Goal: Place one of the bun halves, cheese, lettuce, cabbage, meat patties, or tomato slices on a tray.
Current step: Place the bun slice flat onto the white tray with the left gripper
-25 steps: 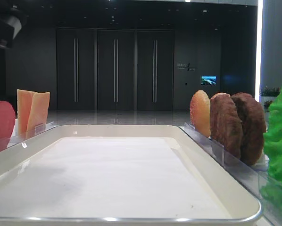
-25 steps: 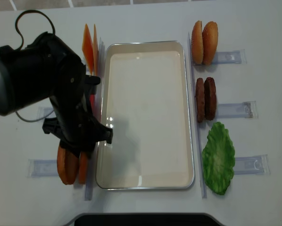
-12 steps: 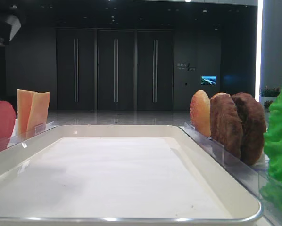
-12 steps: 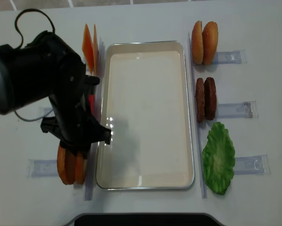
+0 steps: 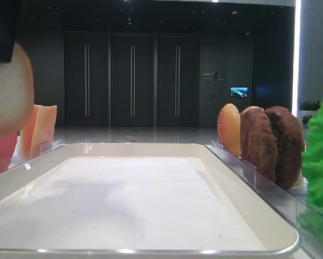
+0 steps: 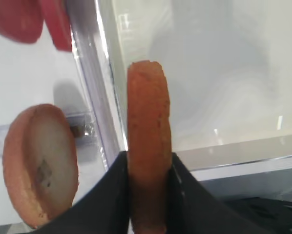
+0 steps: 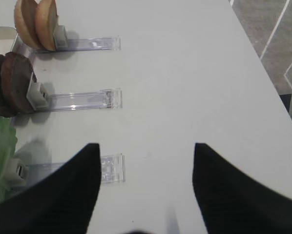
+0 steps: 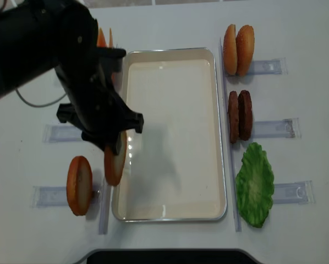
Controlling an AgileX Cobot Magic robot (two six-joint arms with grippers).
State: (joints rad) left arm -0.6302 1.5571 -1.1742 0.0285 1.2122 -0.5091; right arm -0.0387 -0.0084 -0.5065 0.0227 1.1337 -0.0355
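My left gripper (image 8: 116, 144) is shut on a bun half (image 8: 114, 160) and holds it upright above the left rim of the cream tray (image 8: 170, 208). In the left wrist view that bun half (image 6: 147, 122) stands edge-on, pinched between both fingers (image 6: 114, 195). A second bun half (image 8: 79, 185) stands in its clear holder to the left, its pale face (image 6: 43, 161) showing. Red tomato slices (image 6: 16, 19) stand further along the same side. Cheese slices (image 5: 42, 127) stand beyond them. The dark meat patties (image 8: 240, 115) and green lettuce (image 8: 255, 184) are right of the tray. My right gripper (image 7: 145, 146) is open over bare table.
Two speckled orange-tan discs (image 8: 239, 49) stand at the tray's far right corner. Clear plastic holders (image 8: 272, 129) stick out from each food pair on both sides. The black left arm (image 8: 49, 49) covers the table left of the tray. The table's right edge (image 7: 263, 73) is near the right gripper.
The left gripper closed on one bun half, lifted it out of its holder and carried it right, up over the tray's left rim. The other bun half stayed put.
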